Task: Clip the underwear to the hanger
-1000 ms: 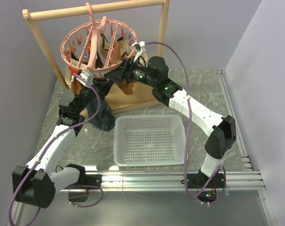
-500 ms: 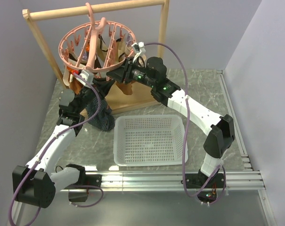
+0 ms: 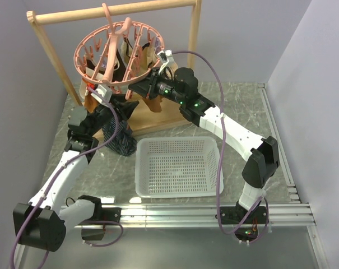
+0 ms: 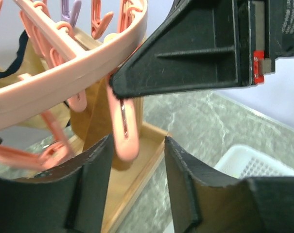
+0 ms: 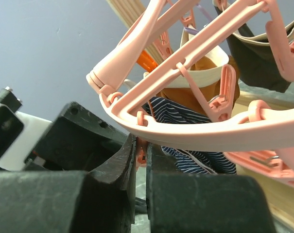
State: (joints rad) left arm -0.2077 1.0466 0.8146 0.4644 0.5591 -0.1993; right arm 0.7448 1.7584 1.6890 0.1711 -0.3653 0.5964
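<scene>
The pink ring hanger hangs from the wooden rack by its hook. The navy striped underwear droops below the hanger's near edge and shows behind the ring in the right wrist view; what holds it up is hidden. My right gripper is shut on a small pink clip under the ring, reaching in from the right. My left gripper stands open with nothing held, and the same pink clip dangles at its jaws. From above, the left gripper sits below the ring's left front.
The wooden rack and its base stand at the back. Brown and tan garments hang among the clips. A white perforated basket sits on the marble table in front. Grey walls close in left and right.
My left gripper's jaws have opened. My right gripper's jaws have closed onto a clip. The hanger has swung slightly.
</scene>
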